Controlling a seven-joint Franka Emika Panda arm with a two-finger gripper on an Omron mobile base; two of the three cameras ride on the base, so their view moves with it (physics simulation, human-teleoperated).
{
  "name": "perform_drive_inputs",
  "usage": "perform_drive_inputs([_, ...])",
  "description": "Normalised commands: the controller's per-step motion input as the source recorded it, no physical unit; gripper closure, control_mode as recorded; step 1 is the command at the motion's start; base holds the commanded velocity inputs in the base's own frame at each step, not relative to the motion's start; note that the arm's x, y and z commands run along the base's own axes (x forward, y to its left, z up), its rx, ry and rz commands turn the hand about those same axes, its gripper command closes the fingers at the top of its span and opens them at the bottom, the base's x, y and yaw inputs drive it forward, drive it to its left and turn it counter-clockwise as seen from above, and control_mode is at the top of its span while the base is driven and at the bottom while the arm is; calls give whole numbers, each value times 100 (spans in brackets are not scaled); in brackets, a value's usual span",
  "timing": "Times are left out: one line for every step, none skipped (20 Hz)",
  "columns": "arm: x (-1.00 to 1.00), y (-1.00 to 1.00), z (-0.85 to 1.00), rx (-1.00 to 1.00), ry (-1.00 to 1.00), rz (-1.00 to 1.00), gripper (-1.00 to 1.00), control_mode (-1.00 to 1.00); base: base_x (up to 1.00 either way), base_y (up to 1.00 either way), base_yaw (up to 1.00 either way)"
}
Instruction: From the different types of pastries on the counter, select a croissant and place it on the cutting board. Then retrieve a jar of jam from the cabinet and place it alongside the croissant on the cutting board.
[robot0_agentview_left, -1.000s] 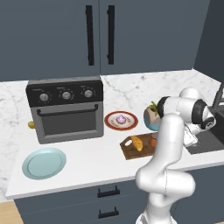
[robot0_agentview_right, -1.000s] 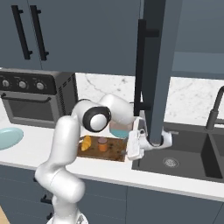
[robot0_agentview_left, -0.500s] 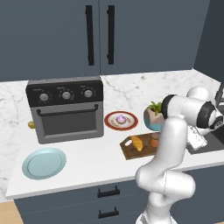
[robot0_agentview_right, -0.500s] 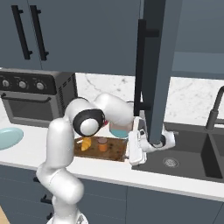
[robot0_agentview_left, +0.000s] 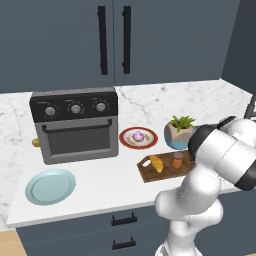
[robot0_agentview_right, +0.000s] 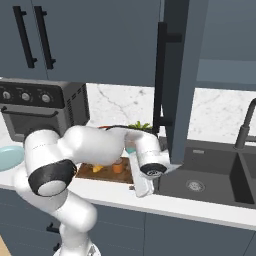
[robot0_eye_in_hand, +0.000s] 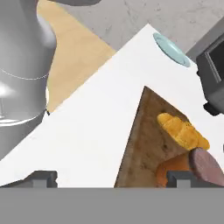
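Two items sit on the cutting board (robot0_agentview_left: 167, 168), and the claw hangs empty with its fingers spread wide.
Left base view: croissant (robot0_agentview_left: 156, 163) and jar of jam (robot0_agentview_left: 177, 160) lie side by side on the board, near the cupcake's red plate (robot0_agentview_left: 138, 138) and potted plant (robot0_agentview_left: 180, 131). Right base view: the gripper (robot0_agentview_right: 141, 186) dangles over the counter (robot0_agentview_right: 190, 204) edge by the sink (robot0_agentview_right: 210, 175), beneath an open cabinet door (robot0_agentview_right: 176, 75). Hand view: fingertips (robot0_eye_in_hand: 40, 179) far apart, croissant (robot0_eye_in_hand: 182, 131) and jar (robot0_eye_in_hand: 192, 168) close together on the board's wood (robot0_eye_in_hand: 144, 148).
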Motion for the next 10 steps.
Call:
perform_drive_inputs([-100, 0, 41, -42, -35, 0, -100, -100, 0, 0, 0])
perform_drive_inputs([-100, 0, 53, -40, -28, 0, -100, -100, 0, 0, 0])
perform_drive_inputs([-100, -2, 66, -40, -22, 0, -100, -100, 0, 0, 0])
perform_drive_inputs([-100, 0, 79, -39, -16, 0, -100, -100, 0, 0, 0])
perform_drive_inputs([-98, 0, 79, -37, -5, 0, -100, -100, 0, 0, 0])
perform_drive_inputs([-100, 0, 66, -39, -5, 0, -100, -100, 0, 0, 0])
perform_drive_inputs([-98, 0, 49, -37, -4, 0, -100, -100, 0, 0, 0])
perform_drive_inputs([-100, 0, 46, -37, -4, 0, -100, -100, 0, 0, 0])
perform_drive_inputs([-100, 0, 53, -37, -1, 0, -100, -100, 0, 0, 0])
perform_drive_inputs([-100, 0, 53, -37, 0, 0, -100, -100, 0, 0, 0])
